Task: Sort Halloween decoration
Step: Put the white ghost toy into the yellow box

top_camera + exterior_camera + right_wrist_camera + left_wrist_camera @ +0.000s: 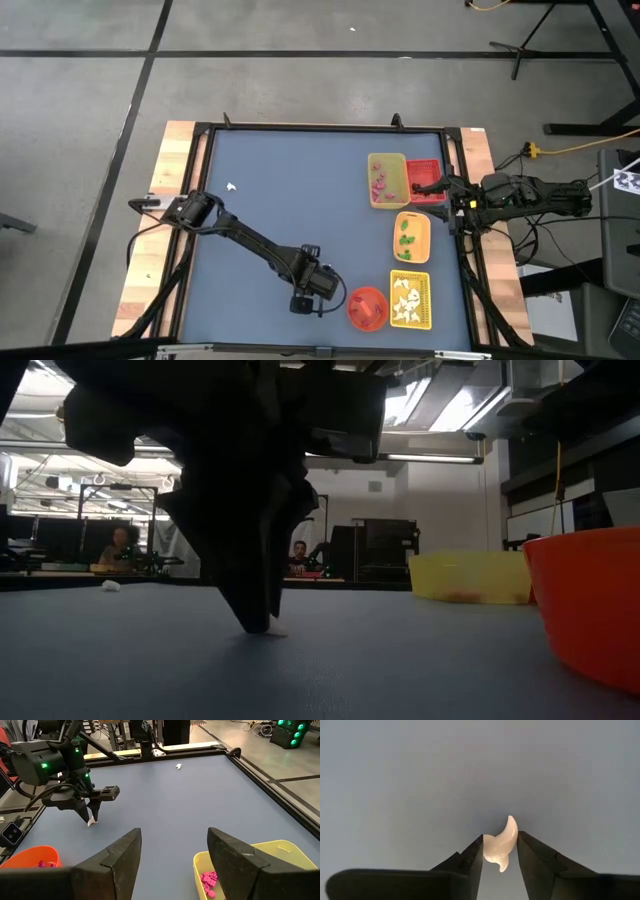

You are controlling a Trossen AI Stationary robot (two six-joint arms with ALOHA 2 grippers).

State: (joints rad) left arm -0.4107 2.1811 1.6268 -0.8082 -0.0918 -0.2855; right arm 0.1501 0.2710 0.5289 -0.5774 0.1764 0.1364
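Note:
A small white ghost-shaped decoration (500, 849) sits between the two fingers of my left gripper (500, 844), near the table's front edge, left of the round orange bowl (367, 308). The right wrist view shows the same white piece (91, 822) at the fingertips, down at the blue table top. A second white piece (231, 186) lies alone on the table's left half. My right gripper (174, 840) waits open at the right edge, above the trays, touching nothing. My left gripper is still part open around the white ghost piece, its two fingertips one on each side of its body (492, 847). The fingers come from above, pointing steeply down. In the low view the fingertips (258, 622) reach the table top, so the piece is not lifted clear.
Along the right side stand a yellow tray (372, 160) with pink bits, a red tray (425, 165), an orange tray (425, 225) with green bits and a yellow tray (425, 280) with white ghosts. People sit in the room beyond the table.

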